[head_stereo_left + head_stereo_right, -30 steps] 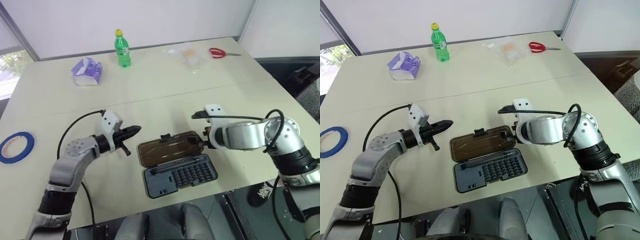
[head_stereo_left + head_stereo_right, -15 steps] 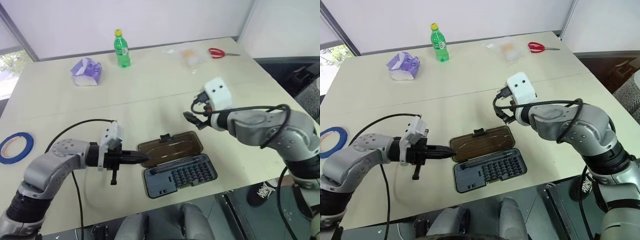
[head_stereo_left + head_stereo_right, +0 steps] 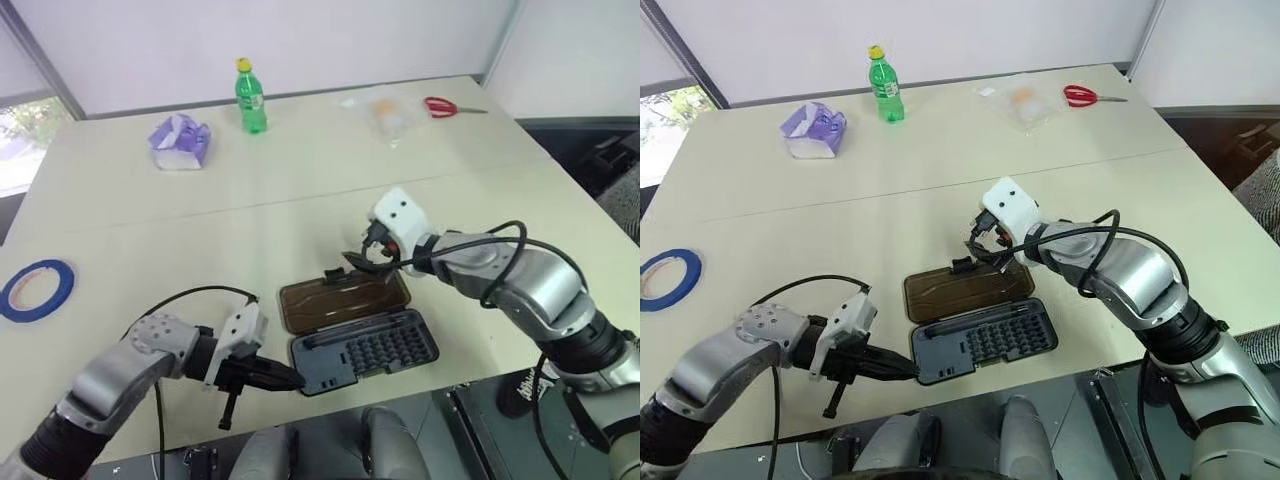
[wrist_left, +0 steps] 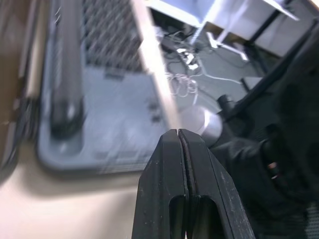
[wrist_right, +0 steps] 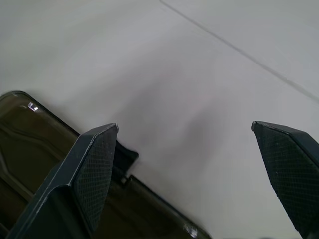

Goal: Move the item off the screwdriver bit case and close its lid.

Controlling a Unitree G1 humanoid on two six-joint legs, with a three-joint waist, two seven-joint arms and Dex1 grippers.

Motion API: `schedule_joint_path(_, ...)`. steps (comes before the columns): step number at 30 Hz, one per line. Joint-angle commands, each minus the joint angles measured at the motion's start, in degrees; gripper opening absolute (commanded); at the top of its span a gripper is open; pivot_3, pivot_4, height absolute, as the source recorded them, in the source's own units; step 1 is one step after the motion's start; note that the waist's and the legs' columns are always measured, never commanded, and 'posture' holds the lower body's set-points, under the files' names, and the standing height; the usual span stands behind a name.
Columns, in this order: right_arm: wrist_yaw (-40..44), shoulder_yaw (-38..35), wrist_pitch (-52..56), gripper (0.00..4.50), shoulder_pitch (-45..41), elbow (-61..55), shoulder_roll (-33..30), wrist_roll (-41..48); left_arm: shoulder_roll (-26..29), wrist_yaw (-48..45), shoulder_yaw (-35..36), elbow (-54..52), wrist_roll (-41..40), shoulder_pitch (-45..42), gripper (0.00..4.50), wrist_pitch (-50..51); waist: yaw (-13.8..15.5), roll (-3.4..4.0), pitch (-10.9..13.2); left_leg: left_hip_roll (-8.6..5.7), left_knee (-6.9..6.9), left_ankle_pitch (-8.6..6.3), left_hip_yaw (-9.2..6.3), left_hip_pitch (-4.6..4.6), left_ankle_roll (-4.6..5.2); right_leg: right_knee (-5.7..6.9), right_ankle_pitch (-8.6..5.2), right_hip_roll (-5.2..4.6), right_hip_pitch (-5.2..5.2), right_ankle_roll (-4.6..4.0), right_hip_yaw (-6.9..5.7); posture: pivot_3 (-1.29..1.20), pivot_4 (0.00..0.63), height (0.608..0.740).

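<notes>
The right gripper [image 3: 981, 247] hung wide open and empty just above the lid's [image 3: 960, 296] black latch [image 3: 961, 266], while the left gripper [image 3: 902, 367], pinched shut and empty, touched the screwdriver bit case [image 3: 985, 341] at its near-left corner. The case lay open near the table's [image 3: 940, 170] front edge with nothing on it, so closing looked to be in hand. Next, the right fingers would probably need to catch the latch edge and swing the lid over.

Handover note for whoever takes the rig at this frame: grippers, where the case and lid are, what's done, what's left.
Left gripper: shut, empty, low at the near left corner of the screwdriver bit case.
Right gripper: open, empty, above the far edge of the lid by its black latch.
Case: near the table's front edge, open, lid laid flat on the table behind the tray.
Done: nothing lies on the case or lid.
Left: swing the lid over the tray and latch it.
</notes>
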Motion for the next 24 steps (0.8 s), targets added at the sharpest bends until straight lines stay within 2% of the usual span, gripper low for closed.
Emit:
schedule_joint_path(1,7.13,-0.66,-2.86,4.46,-3.6,-2.69,-1.3,-3.83,-1.06,0.11,-0.76,2.53,2.36,0.04,0.0,-3.62,-0.11,0.0,0.0,0.0,0.0,0.0,0.0,0.0,0.0,0.0,0.0,0.0,0.0,0.0,0.0,0.0,0.15,0.74)
schedule_joint_path(7,15.03,-1.03,-5.02,4.46,-4.06,-2.06,-1.83,-8.75,-3.41,0.41,-1.79,5.09,4.03,-0.35,0.0,-5.76,-0.01,0.0,0.0,0.01,0.0,0.0,-0.02,0.01,0.0,-0.01,0.0,0.0,0.01,0.0,-0.02,0.0,0.15,0.74)
schedule_joint_path(12,17.96,-2.08,-4.43,4.46,-2.54,-1.78,-1.91,-11.94,-6.41,1.5,-2.76,6.54,4.82,-1.21,0.0,-5.92,0.01,-0.01,-0.01,0.0,0.02,0.0,-0.03,0.02,0.0,0.0,0.0,-0.02,0.05,0.0,-0.03,0.0,0.15,0.74)
schedule_joint_path(17,24.63,-0.64,-7.19,4.46,-1.55,-1.2,-5.25,-15.79,-8.3,2.07,-3.93,9.03,6.92,-2.55,0.0,-7.2,-0.01,0.0,-0.01,-0.02,0.02,0.0,-0.03,0.03,0.0,0.0,0.0,-0.03,0.06,0.0,-0.03,0.0,0.15,0.74)
schedule_joint_path(24,31.86,1.34,-15.66,4.46,-5.46,14.74,-1.55,-22.1,-8.98,2.56,-4.55,11.19,8.48,-2.65,0.0,-8.95,-0.1,0.0,-0.02,-0.01,0.02,0.0,-0.01,0.32,0.0,-0.08,0.01,-0.01,0.37,0.0,-0.04,0.0,0.15,0.74)
